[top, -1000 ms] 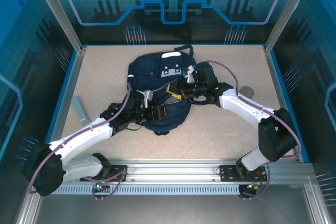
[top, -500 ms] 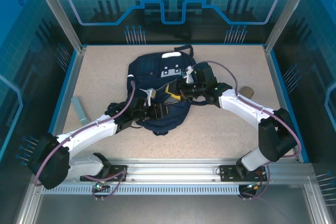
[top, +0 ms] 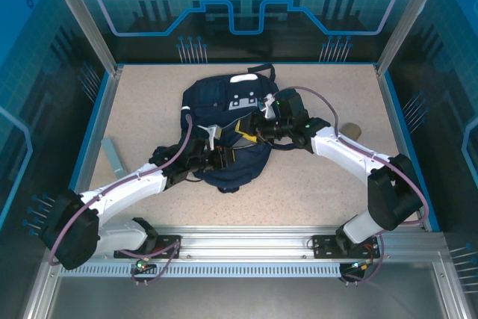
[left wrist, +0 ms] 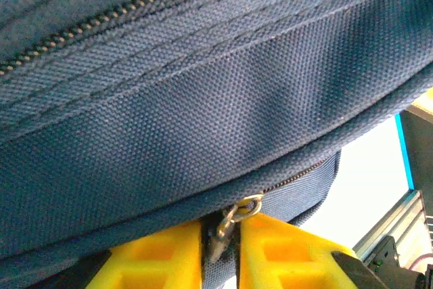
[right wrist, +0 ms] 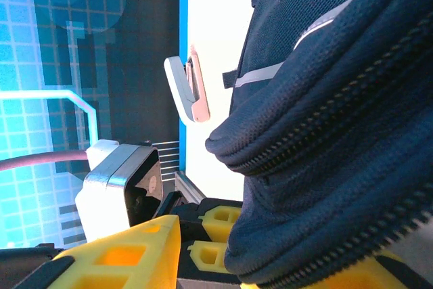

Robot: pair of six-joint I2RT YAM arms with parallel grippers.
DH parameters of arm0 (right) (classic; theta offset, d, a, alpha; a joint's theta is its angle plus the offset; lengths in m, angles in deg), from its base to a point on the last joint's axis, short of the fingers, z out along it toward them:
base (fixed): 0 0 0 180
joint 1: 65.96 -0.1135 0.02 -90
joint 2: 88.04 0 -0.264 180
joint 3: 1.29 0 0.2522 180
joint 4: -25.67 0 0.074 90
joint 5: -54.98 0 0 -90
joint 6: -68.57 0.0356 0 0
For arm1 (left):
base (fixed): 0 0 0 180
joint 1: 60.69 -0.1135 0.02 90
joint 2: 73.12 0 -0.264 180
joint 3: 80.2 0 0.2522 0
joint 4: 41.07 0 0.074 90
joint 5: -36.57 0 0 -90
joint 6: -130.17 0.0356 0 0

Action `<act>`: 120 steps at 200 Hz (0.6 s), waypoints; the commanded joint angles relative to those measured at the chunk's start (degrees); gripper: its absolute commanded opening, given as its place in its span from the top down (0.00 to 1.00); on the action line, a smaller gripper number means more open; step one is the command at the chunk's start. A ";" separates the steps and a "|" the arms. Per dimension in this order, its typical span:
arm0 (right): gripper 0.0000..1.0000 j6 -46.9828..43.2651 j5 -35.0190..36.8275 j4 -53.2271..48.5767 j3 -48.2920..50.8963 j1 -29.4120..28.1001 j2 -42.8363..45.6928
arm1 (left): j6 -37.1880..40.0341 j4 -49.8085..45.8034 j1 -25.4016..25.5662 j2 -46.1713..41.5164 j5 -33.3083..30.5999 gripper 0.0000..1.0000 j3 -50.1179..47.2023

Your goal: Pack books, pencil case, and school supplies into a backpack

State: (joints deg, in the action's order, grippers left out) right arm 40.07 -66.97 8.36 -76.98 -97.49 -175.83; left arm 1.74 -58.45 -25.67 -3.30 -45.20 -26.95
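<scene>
Mid-counter: a large dark navy fabric backpack with light grey patches and a black top loop. Lies on the speckled beige counter, loop end toward the far wall, bottom end toward the arm bases.

At its near left edge, the left gripper. Yellow fingers almost together, pinching the small metal zipper pull. Pull hanging from a zipper line, just under a broad band of navy weave.

At the middle right of the pack, the right gripper. Open at a bunched fold of the zippered edge, with navy fabric lying over one of its yellow fingers in the right wrist view.

Farther out, a flat grey-blue strip near the left wall, well apart from the pack. On the right, a small tan round piece just beyond the right forearm, partly hidden.
</scene>
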 commanded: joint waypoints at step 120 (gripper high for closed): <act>0.86 -3.60 5.85 -5.08 -2.13 4.73 4.37 | 13.26 -20.18 -0.65 -7.15 -12.10 1.00 1.86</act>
State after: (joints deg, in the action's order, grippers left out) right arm 38.08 -65.00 2.91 -77.31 -95.48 -174.08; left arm 11.79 -70.14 -25.71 -8.44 -51.89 -25.90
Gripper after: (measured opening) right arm 0.156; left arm 0.064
